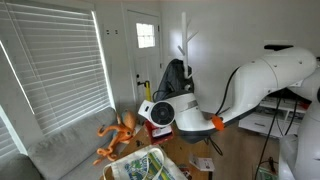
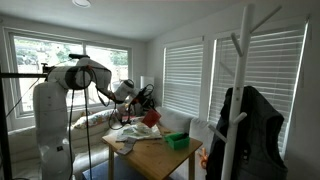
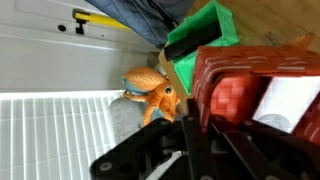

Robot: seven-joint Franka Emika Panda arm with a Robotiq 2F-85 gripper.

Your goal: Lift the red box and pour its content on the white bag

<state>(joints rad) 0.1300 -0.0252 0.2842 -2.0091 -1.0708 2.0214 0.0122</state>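
The red box (image 3: 240, 85) is held tilted in the air above the wooden table (image 2: 160, 157). It also shows in both exterior views (image 1: 160, 129) (image 2: 151, 117). My gripper (image 3: 190, 140) is shut on the box's edge, and it shows in an exterior view (image 1: 163, 122). A white bag with a printed pattern (image 1: 143, 166) lies on the table just below the box. In the wrist view a white surface (image 3: 290, 100) shows inside the box; I cannot tell what it is. The box's contents are partly in view.
An orange octopus plush (image 3: 152, 90) (image 1: 116, 136) sits on the grey sofa (image 1: 60, 155) by the window blinds. A green box (image 3: 205, 30) (image 2: 178, 141) stands on the table. A coat rack with a dark jacket (image 2: 245, 120) stands nearby.
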